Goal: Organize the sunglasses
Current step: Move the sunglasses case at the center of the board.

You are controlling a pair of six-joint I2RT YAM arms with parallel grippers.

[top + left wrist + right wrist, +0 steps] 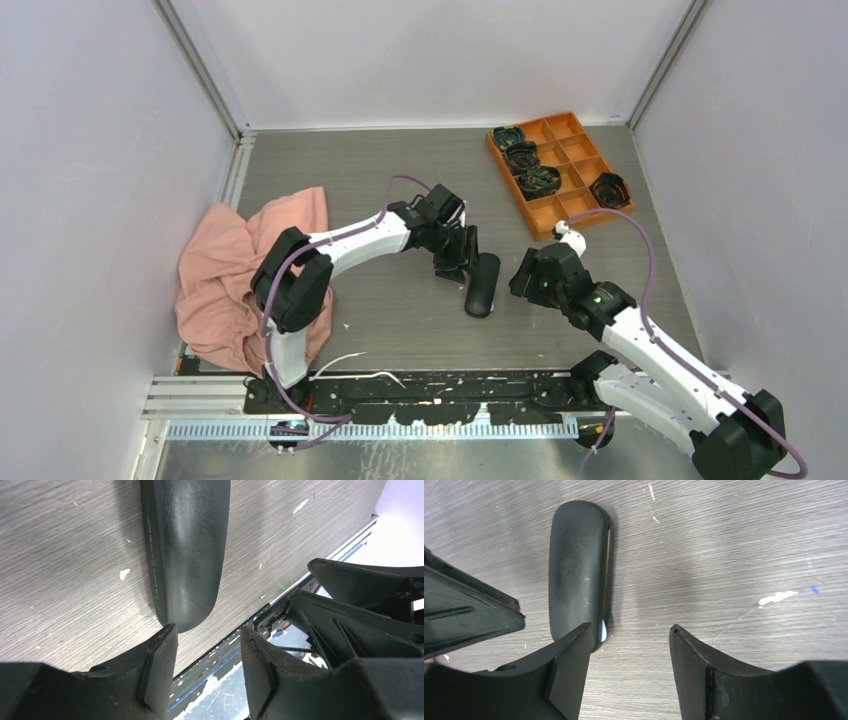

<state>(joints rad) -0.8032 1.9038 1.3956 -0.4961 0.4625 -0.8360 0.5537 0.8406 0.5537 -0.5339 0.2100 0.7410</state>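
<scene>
**Both grippers spread at the closed case; sunglasses not visible**

You have the black case (481,285) lying shut on the table (390,320), roughly mid-way between the two arms. In the top view its long axis runs nearly away from the bases. No view shows the sunglasses, so you cannot tell from these pictures where they are. The case lid is down, with only a thin seam along one long side in the right wrist view (574,570).

Left gripper (455,262): it sits at the far end of the case, jaws spread. In its wrist view (207,635) nothing lies between the fingers (160,665). The rounded end of the case (187,550) sits just ahead of one fingertip, very close, but contact cannot be told.

Right gripper (522,280): it is just beside the case on its right flank, jaws also spread. In its wrist view (630,630) you see bare tabletop in the gap. One finger (569,665) overlaps the near end of the case, and the other stands well clear of it.

Surroundings: the orange tray (497,150) sits at the far right of the table. Four dark coiled bundles (522,157) lie in separate compartments of it. The pink cloth (225,270) is heaped at the left edge, partly behind the left arm.
</scene>
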